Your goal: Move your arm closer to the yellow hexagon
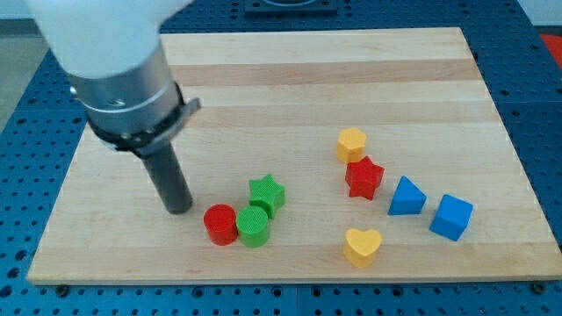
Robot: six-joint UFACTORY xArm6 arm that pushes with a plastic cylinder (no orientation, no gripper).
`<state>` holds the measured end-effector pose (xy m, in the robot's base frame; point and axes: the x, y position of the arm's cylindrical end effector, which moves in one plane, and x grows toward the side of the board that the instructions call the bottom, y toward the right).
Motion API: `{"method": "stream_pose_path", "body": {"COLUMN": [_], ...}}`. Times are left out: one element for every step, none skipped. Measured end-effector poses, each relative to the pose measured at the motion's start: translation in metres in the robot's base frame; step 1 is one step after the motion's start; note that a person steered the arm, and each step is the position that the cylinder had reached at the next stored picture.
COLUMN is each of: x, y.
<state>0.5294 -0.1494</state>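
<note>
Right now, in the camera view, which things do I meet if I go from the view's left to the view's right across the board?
My tip → red cylinder → green cylinder → green star → yellow hexagon → blue triangular block → blue cube. The red star and the yellow heart overlap in this order, so I leave them out.

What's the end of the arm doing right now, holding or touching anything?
My tip: a bare rod, holding nothing; it rests on the board just left of the red cylinder, apparently not touching it, far left of the yellow hexagon.
</note>
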Motion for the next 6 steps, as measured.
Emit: {"method": "stream_pose_path", "body": {"x": [-0.044, -0.07, -0.093, -0.122, -0.13, -0.124], "y": [-0.002, 0.053, 0.115, 0.171, 0.262, 0.33]}}
